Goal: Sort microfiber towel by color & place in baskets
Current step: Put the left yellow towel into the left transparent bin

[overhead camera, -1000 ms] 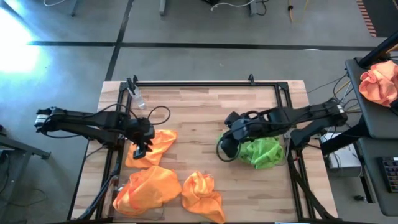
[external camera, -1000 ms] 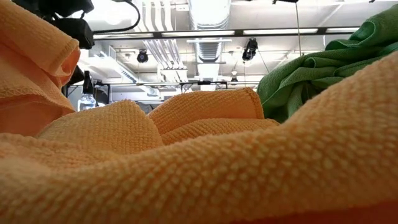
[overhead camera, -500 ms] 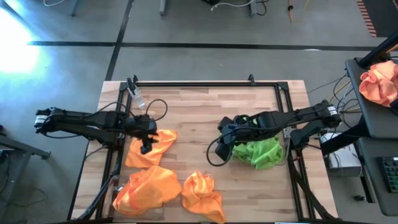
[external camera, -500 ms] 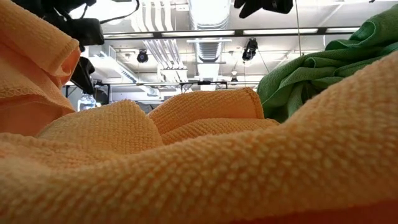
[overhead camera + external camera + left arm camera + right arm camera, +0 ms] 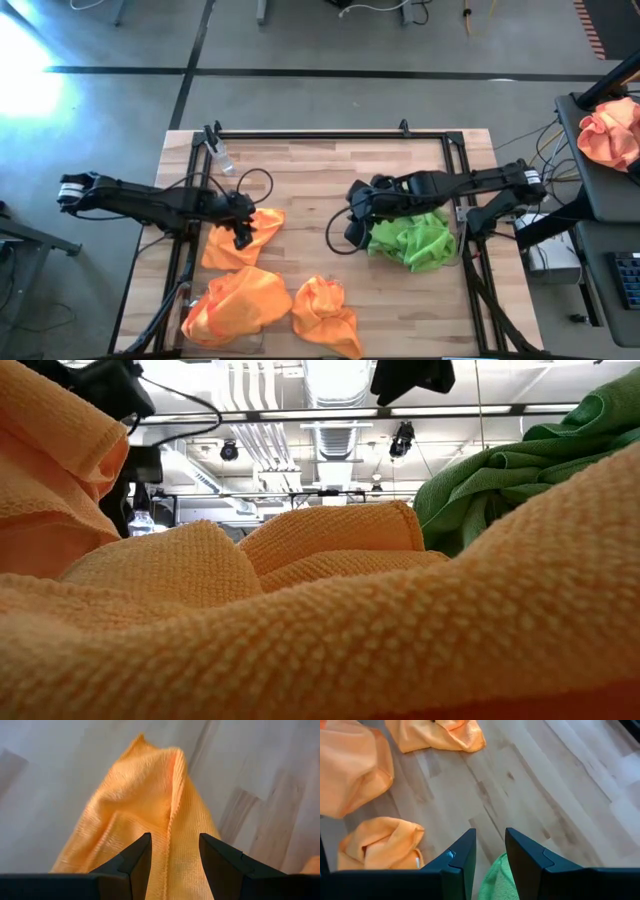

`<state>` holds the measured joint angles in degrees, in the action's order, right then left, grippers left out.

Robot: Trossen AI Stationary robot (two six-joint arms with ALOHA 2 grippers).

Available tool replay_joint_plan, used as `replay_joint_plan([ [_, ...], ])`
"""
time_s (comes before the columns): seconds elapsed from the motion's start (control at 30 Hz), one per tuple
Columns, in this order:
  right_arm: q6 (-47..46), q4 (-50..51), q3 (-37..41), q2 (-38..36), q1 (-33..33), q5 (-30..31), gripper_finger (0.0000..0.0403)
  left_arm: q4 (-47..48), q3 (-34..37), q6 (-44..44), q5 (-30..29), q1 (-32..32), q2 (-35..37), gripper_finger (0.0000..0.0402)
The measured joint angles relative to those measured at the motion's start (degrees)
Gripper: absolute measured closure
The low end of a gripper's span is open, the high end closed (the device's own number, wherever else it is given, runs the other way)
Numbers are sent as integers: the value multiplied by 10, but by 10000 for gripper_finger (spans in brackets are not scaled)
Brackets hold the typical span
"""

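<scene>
Three orange towels lie on the tabletop (image 5: 310,180): one at nine o'clock (image 5: 245,238), two at seven (image 5: 240,305) and six (image 5: 325,310). The left claw (image 5: 243,235) hangs over the first, fingers parted, empty; gripping seems next. At three o'clock the right claw (image 5: 355,232) stands narrowly open beside the green towel heap (image 5: 412,240), apparently holding nothing. No basket is clearly visible.

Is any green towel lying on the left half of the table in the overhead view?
No: the only green towels sit at the table's right side under the right arm, while the left half holds orange towels only.
</scene>
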<state>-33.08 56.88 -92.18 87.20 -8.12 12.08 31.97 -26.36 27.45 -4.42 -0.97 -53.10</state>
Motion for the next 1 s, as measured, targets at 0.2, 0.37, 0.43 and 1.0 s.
replay_joint_plan([
  [0.2,1,1,0,-1,7,0,307,-35,20,18,10,0,-14,253],
  [0.37,1,1,0,-1,7,-1,306,-39,29,20,10,0,-26,253],
  [0.43,-1,1,0,-1,7,-1,309,-39,33,20,10,0,-29,253],
  [1.0,-3,1,0,-2,7,-3,312,-118,75,50,37,0,-94,253],
])
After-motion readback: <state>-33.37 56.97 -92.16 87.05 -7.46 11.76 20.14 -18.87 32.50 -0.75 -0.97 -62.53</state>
